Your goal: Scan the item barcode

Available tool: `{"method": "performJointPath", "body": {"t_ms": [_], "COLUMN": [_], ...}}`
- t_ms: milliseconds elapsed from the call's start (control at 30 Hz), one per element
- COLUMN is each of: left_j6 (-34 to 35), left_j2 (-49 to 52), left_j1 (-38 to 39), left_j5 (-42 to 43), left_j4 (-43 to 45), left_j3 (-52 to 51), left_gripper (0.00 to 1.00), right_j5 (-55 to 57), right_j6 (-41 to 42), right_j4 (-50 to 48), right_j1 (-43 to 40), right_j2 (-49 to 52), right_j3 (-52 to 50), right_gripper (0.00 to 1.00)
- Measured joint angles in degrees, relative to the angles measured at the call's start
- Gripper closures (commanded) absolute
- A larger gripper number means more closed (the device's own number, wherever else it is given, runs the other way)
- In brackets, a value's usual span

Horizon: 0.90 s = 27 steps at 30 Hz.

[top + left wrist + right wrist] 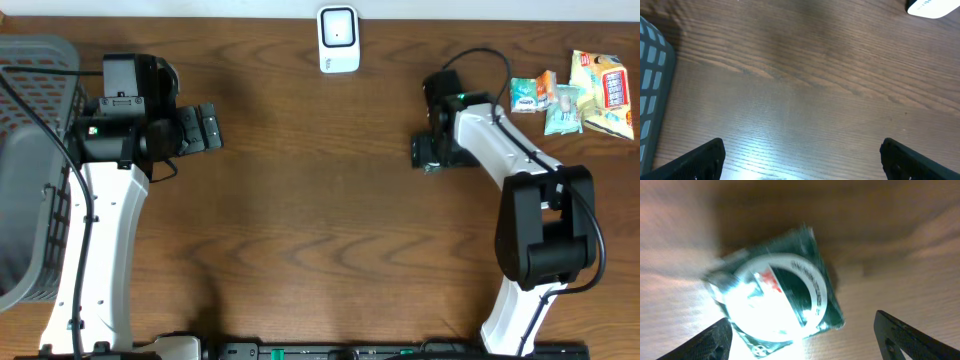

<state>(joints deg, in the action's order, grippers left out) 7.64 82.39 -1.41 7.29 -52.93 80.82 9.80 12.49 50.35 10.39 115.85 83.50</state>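
A dark green packet (785, 297) with a white ring and a red mark lies flat on the table, blurred and washed out by glare. My right gripper (805, 345) hangs over it, jaws wide, one finger on each side of the packet's near end; I see no firm contact. In the overhead view the right gripper (430, 150) covers the packet. The white barcode scanner (338, 40) stands at the back centre. My left gripper (210, 128) is open over bare wood, well left of the scanner, with nothing between its fingers (700, 160).
A grey basket (30, 150) stands at the left edge, its wall (650, 75) also showing in the left wrist view. Several more snack packets (575, 95) lie at the back right. A corner of the scanner (932, 7) shows in the left wrist view.
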Motion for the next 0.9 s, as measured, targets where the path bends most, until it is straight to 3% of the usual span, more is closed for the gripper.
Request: {"method": "performJointPath", "body": {"t_ms": [133, 300, 600, 667, 767, 900], "left_j6": [0.00, 0.00, 0.00, 0.00, 0.00, 0.00], "left_j2": [0.00, 0.00, 0.00, 0.00, 0.00, 0.00], "left_j1": [0.00, 0.00, 0.00, 0.00, 0.00, 0.00], "left_j5": [0.00, 0.00, 0.00, 0.00, 0.02, 0.00], "left_j4": [0.00, 0.00, 0.00, 0.00, 0.00, 0.00], "left_j3": [0.00, 0.00, 0.00, 0.00, 0.00, 0.00], "left_gripper": [0.02, 0.02, 0.02, 0.02, 0.02, 0.02], "right_j5": [-3.30, -8.46, -16.37, -17.00, -17.31, -15.87], "right_j6": [-6.05, -9.33, -19.54, -22.38, -25.68, -28.26], "right_j4": [-1.64, -3.54, -0.52, -0.48, -1.05, -6.84], "right_j1": [-0.44, -3.06, -7.54, -7.41, -7.37, -7.32], "right_j2": [0.00, 0.00, 0.00, 0.00, 0.00, 0.00], "right_j3": [1.64, 1.64, 1.49, 1.01, -0.46, -4.48], "right_gripper": [0.06, 0.10, 0.01, 0.02, 0.15, 0.07]}}
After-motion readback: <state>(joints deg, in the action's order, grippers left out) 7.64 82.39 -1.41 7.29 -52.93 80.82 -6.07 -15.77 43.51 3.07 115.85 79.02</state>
